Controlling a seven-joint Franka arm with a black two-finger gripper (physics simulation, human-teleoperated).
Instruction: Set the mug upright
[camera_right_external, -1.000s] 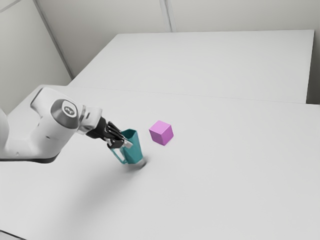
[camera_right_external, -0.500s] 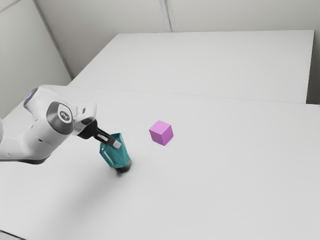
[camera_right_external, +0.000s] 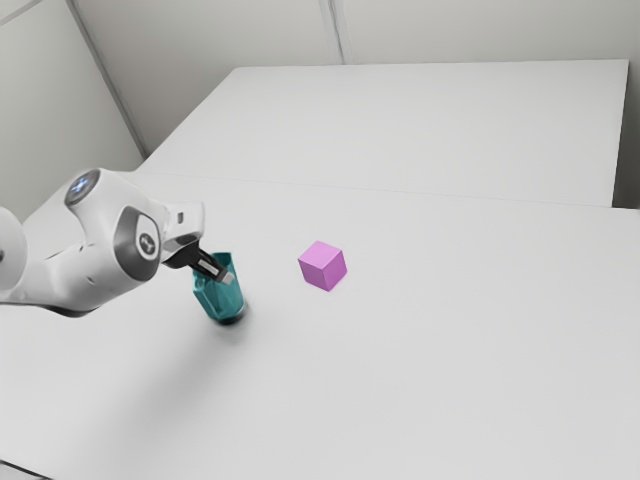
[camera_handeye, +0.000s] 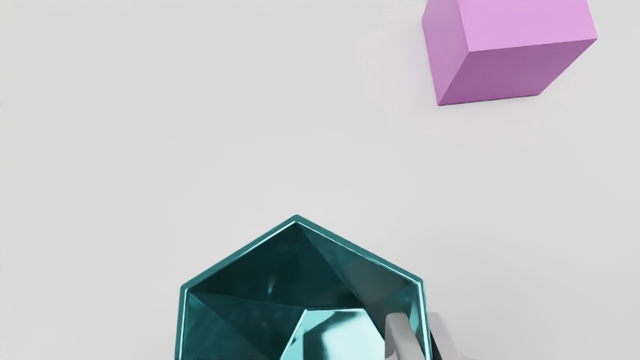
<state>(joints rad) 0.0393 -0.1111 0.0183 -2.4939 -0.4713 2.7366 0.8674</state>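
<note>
The teal faceted mug (camera_right_external: 222, 298) leans slightly in the exterior view, mouth up and base low over the table, with a dark shadow at its base; whether the base touches is unclear. My gripper (camera_right_external: 226, 277) holds it at the rim. Seen from the wrist, the open mouth of the mug (camera_handeye: 240, 310) faces the camera. There the gripper (camera_handeye: 419, 335) has one fingertip inside the mug and the other outside, shut on the wall between them. The handle is on the exterior view's left side of the mug.
A pink cube (camera_right_external: 322, 266) rests on the white table (camera_right_external: 420, 350), apart from the mug on the exterior view's right. The wrist view also has this cube (camera_handeye: 510, 55), beyond the mug's rim.
My hand has turned and carried the gripped mug toward the exterior view's left, away from the cube, then slightly up in that view. The cube has stayed put.
</note>
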